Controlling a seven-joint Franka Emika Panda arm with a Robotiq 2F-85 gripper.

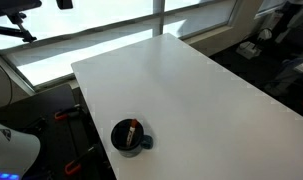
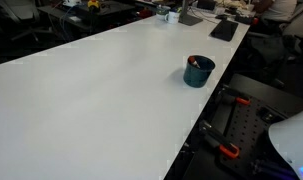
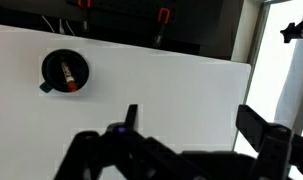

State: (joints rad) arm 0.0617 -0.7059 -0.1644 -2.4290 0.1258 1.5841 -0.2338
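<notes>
Pincer [image 3: 191,130] gapes above a white rectangular desk [image 3: 171,85] by windows [image 1: 91,40]; at ten o'clock a dark-blue round mug [image 3: 65,71] holds something indistinct.

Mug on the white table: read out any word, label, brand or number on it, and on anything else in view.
No text can be read in any view.
mug: plain dark wall, no label showing.
reddish stick inside it: too small to tell any marking.
table: blank white.
far desk clutter: too blurred to read.
</notes>
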